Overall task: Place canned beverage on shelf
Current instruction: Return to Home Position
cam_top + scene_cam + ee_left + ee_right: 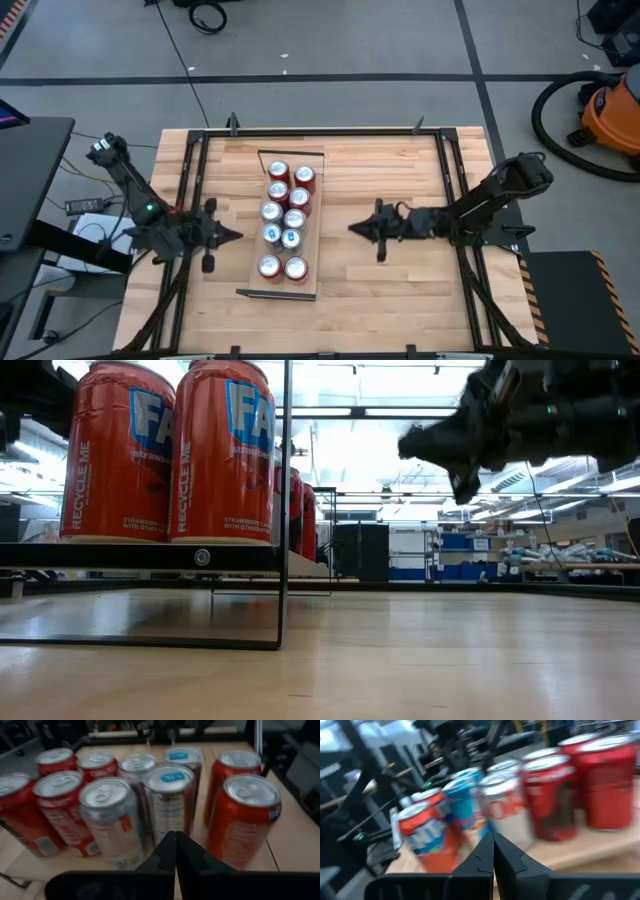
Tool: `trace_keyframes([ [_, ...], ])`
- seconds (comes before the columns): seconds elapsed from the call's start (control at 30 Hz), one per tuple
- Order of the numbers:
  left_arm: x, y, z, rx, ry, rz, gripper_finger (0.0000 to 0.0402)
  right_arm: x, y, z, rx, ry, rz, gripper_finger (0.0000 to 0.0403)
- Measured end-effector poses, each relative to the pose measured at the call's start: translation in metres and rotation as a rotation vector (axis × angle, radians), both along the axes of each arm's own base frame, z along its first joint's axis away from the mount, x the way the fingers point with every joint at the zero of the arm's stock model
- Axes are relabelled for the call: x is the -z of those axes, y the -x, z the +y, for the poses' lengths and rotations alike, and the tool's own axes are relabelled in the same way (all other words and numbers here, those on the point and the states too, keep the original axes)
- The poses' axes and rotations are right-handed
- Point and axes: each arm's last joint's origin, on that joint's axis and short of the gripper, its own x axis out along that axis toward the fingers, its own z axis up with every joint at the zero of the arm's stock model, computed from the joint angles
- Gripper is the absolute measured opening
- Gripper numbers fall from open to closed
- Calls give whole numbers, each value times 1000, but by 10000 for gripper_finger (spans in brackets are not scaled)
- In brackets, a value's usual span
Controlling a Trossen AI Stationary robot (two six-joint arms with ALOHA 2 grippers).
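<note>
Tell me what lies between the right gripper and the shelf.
Only bare tabletop, seen in the high view: nothing sits between the right gripper and the shelf.

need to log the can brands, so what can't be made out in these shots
Low view: the two front cans hide most of the cans behind; the top edge cuts off their tops.
High view: lid print on the shelf cans is too small to read.
Left wrist view: the shut left tool covers the nearest cans at their bases.
</note>
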Motion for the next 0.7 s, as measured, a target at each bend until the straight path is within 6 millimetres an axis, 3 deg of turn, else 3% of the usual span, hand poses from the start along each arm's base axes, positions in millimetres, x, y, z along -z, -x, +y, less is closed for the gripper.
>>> trace_keyframes([
  [0.23,-5,10,15,-63,30,-147,5,1,32,-31,35,-31,-37,12],
  [0.53,8,16,23,-116,40,-265,4,-4,81,-42,91,34,-162,10],
  [0.7,2,22,31,-131,36,-323,4,-9,90,-44,103,60,-171,10],
])
